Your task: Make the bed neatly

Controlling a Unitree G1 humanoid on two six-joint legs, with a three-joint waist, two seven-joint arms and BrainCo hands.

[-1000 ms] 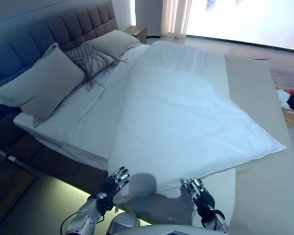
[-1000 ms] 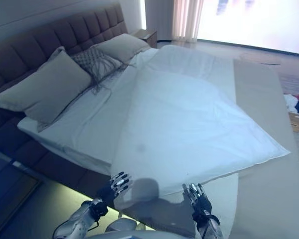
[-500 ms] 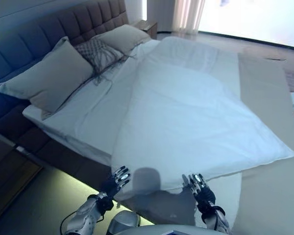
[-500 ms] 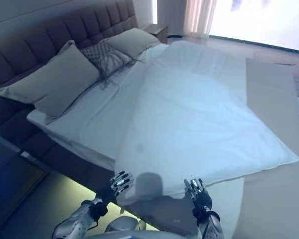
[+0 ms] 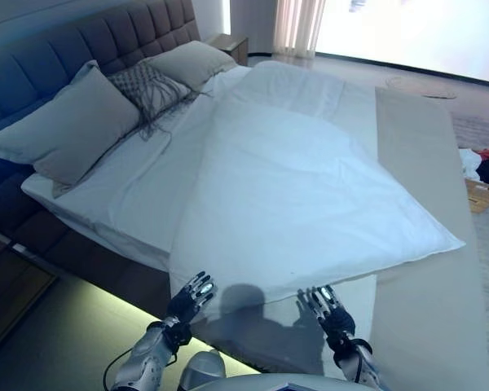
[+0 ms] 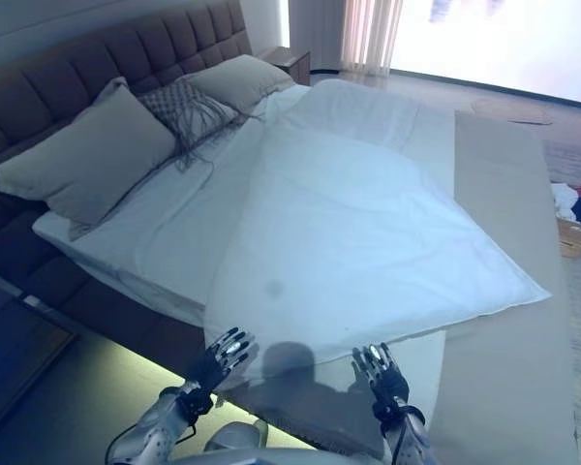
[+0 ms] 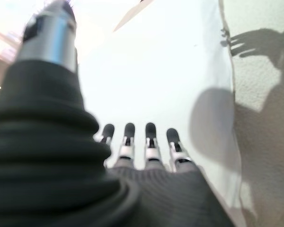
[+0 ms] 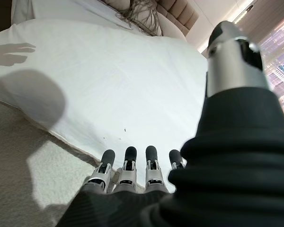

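Observation:
A white duvet [image 5: 293,187] lies askew across the bed, its near corner [image 5: 183,281] close to my hands and its right corner [image 5: 456,242] pointing over the beige bedspread [image 5: 428,269]. The white sheet [image 5: 138,179] shows bare on the left, below the pillows. My left hand [image 5: 189,297] hovers open beside the duvet's near corner, fingers straight. Just short of the duvet's near edge, my right hand [image 5: 326,305] is open too, over the beige cover. Neither hand holds cloth.
Two grey pillows [image 5: 65,130] [image 5: 187,63] and a patterned cushion [image 5: 147,85] lean on the padded headboard [image 5: 81,41]. A nightstand [image 5: 228,45] stands at the far end. Clothes [image 5: 485,167] lie on the floor at the right. Lit floor [image 5: 73,334] runs along the bed's near side.
The camera has shifted, so the whole bed sits a little differently in the picture. Both hands stay open near the duvet's near edge, hardly moved.

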